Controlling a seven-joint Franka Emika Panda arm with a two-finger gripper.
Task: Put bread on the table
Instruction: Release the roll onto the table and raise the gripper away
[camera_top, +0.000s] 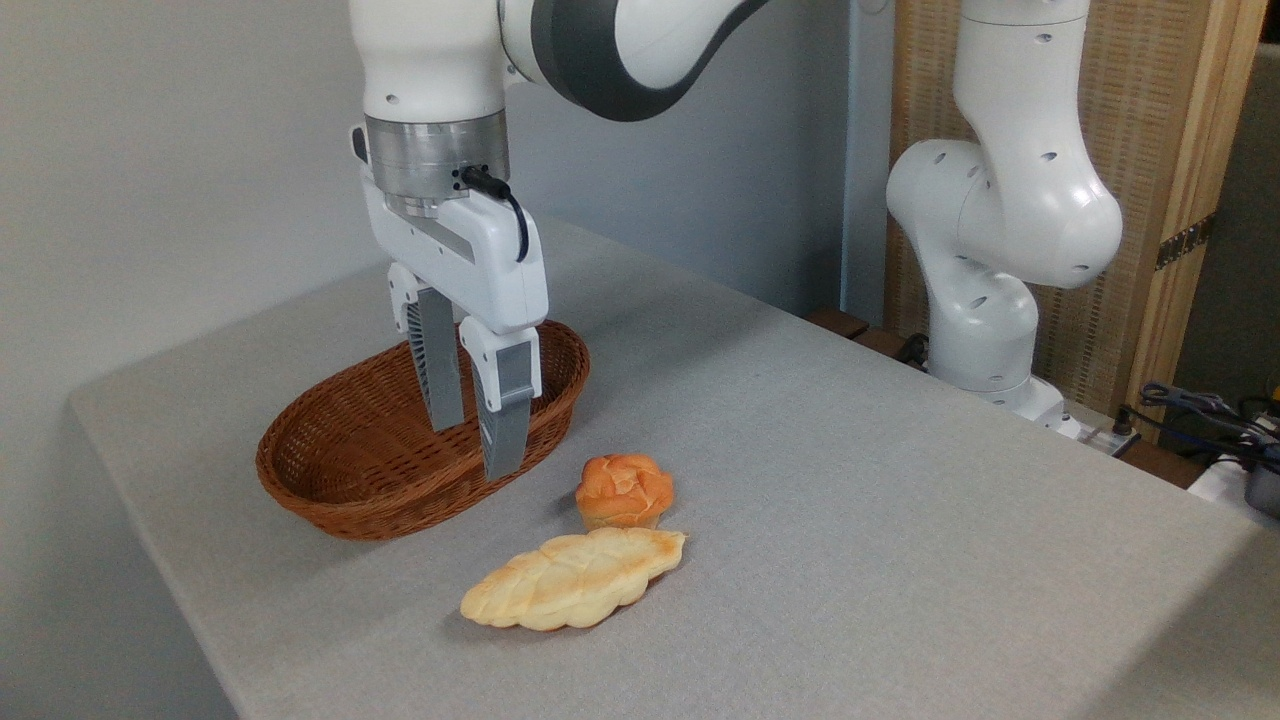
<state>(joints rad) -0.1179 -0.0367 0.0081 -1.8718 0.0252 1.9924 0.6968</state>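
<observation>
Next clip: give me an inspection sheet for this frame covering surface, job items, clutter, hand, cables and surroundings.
Surface: grey table, no spills seen.
Job items: bread sits on the table, outside the wicker basket.
Clutter: flat pale loaf just in front of the bread; the basket looks empty.
Hand: hand open, holding nothing, above the basket's right rim.
Cables: black cable on the wrist; loose cables off the table, far right.
Surroundings: arm base, plain wall, woven panel behind.

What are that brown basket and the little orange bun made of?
The basket looks like woven wicker or rattan with a slight sheen: crossing strands show along its wall. The bun looks like baked bread, though its smooth, even orange twisted top could as well be a plastic or foam replica.
</observation>
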